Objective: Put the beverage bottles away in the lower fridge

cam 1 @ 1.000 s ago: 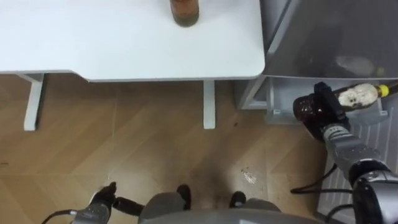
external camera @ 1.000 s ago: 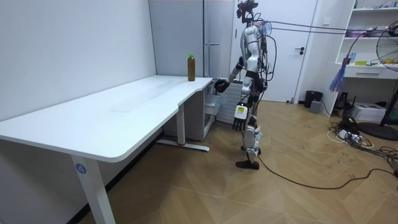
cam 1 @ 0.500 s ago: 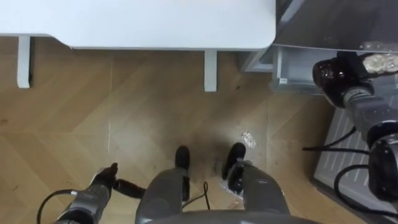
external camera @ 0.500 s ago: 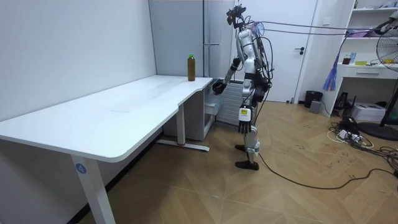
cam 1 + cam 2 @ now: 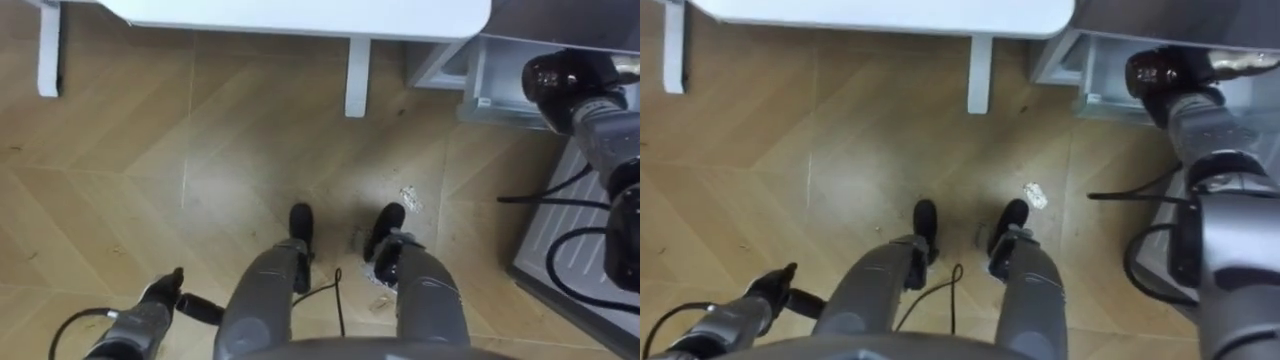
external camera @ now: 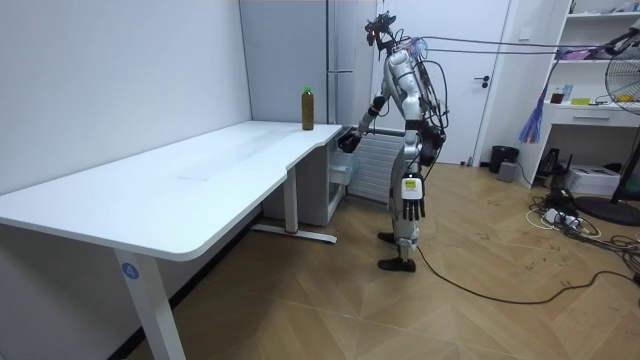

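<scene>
The right hand (image 5: 1155,72) is closed round a drink bottle (image 5: 1243,62) that juts sideways from it, at the open lower fridge (image 5: 1087,85) beside the desk (image 5: 890,12); the left hand (image 5: 165,298) hangs low by the leg, fingers relaxed. A second bottle (image 6: 308,108) stands upright on the desk's far end, well apart from both hands.

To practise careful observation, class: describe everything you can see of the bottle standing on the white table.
The bottle looks like clear plastic, holding a brown drink, with a green cap. It stands upright near the far end of the white table, in front of the grey fridge. Only the table touches it; the right hand, shut on another bottle, is apart.
</scene>
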Available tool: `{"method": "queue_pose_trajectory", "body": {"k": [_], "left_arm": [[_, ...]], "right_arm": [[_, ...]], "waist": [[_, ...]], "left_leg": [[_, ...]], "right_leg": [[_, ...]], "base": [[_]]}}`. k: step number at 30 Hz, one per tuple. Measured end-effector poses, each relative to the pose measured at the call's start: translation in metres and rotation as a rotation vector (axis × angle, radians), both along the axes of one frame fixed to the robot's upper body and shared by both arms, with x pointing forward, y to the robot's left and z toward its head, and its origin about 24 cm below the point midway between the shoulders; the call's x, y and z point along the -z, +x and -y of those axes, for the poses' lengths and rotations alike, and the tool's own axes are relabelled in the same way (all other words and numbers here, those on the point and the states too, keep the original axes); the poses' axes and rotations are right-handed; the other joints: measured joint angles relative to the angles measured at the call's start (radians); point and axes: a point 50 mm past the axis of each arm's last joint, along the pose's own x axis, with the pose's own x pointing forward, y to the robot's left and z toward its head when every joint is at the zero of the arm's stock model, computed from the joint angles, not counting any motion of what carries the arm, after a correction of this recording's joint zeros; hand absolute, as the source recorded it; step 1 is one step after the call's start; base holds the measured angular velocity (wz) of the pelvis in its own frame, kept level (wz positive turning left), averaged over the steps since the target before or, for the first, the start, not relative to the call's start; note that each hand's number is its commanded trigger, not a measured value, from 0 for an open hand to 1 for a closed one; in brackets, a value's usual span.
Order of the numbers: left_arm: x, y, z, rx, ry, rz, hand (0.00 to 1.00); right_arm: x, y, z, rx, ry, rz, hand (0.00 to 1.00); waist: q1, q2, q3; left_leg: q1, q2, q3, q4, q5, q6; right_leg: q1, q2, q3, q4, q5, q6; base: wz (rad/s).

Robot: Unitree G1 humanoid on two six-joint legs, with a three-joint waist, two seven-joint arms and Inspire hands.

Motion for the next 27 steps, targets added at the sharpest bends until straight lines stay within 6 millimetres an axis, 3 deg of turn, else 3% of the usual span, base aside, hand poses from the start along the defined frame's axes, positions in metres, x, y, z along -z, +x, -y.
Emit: {"method": "queue_pose_trajectory", "body": {"k": [6, 17, 21, 27], "left_arm": [[0.003, -0.012, 0.000, 0.006, -0.005, -0.036, 0.00], [0.003, -0.012, 0.002, 0.019, -0.007, -0.039, 0.00], [0.003, -0.012, 0.001, 0.018, -0.007, -0.039, 0.00], [0.003, -0.012, 0.002, 0.016, -0.011, -0.029, 0.00]], "right_arm": [[-0.010, 0.005, 0.005, 0.011, -0.016, 0.022, 0.00], [-0.019, 0.007, 0.012, 0.038, -0.039, 0.035, 0.00], [-0.019, 0.007, 0.012, 0.034, -0.047, 0.025, 0.00], [-0.017, 0.005, 0.014, 0.024, -0.071, 0.003, 0.00]], "waist": [[0.009, 0.012, -0.0013], [0.032, 0.021, -0.0029], [0.034, 0.021, -0.0028], [0.025, 0.021, -0.0028]], "left_leg": [[-0.033, -0.001, 0.000, 0.012, 0.002, 0.003], [-0.041, 0.000, 0.007, 0.016, 0.002, 0.004], [-0.035, 0.006, 0.049, 0.017, 0.002, 0.005], [-0.020, 0.005, 0.071, 0.020, 0.001, 0.006]], "right_leg": [[-0.032, -0.003, -0.001, 0.017, 0.002, -0.003], [-0.044, -0.009, -0.001, 0.031, -0.001, -0.007], [-0.044, -0.010, 0.006, 0.035, -0.001, -0.007], [-0.041, -0.027, 0.009, 0.060, -0.012, -0.007]], "base": [[0.02], [0.00], [-0.04], [-0.01]]}}
